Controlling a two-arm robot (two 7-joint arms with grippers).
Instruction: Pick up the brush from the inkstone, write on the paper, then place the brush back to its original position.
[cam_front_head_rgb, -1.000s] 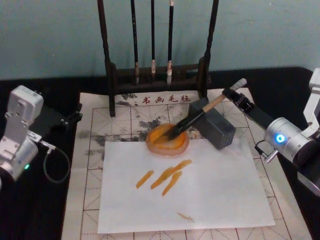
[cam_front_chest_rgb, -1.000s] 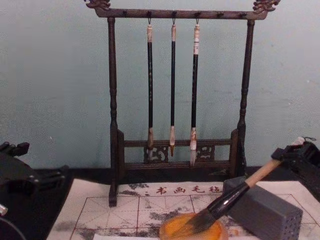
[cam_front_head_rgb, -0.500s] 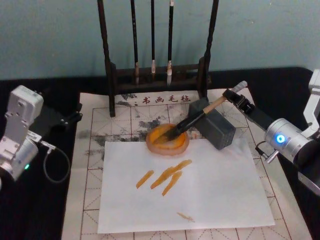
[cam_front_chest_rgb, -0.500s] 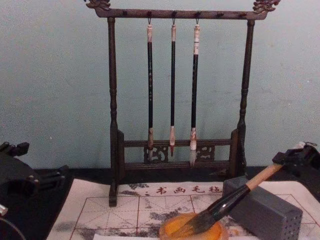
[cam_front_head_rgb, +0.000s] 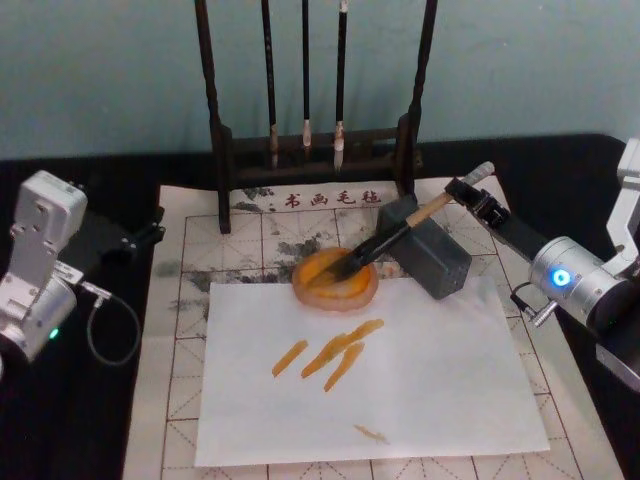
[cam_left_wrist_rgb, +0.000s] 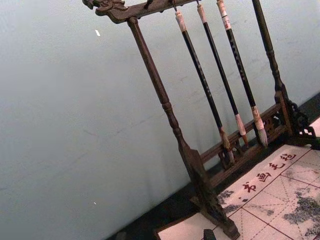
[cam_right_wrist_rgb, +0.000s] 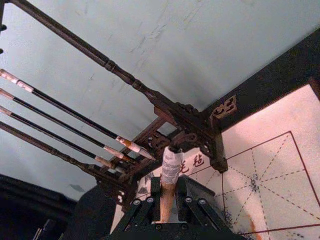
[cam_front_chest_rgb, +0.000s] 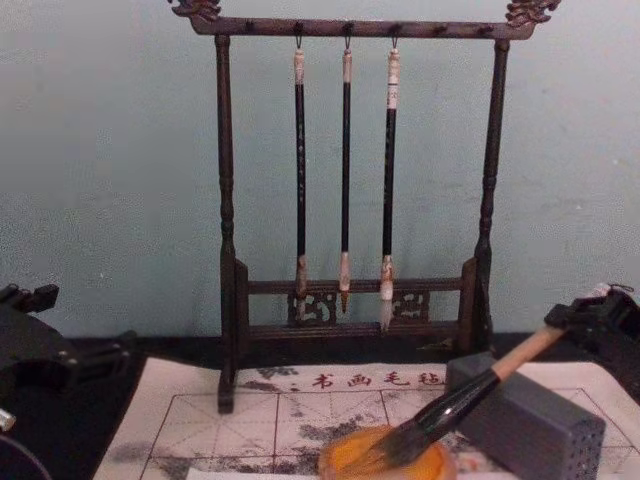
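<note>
Orange inkstone at centre holds the brush bristles; right gripper is closed on its handle end. Careless release may roll it off the grey block; left gripper is parked left.

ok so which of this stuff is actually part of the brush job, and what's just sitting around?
In the job: brush, inkstone, paper, white sheet with orange strokes, right gripper holding the brush handle.
Just there: rack with three thin brushes, grey block under the handle, left gripper parked left.
</note>
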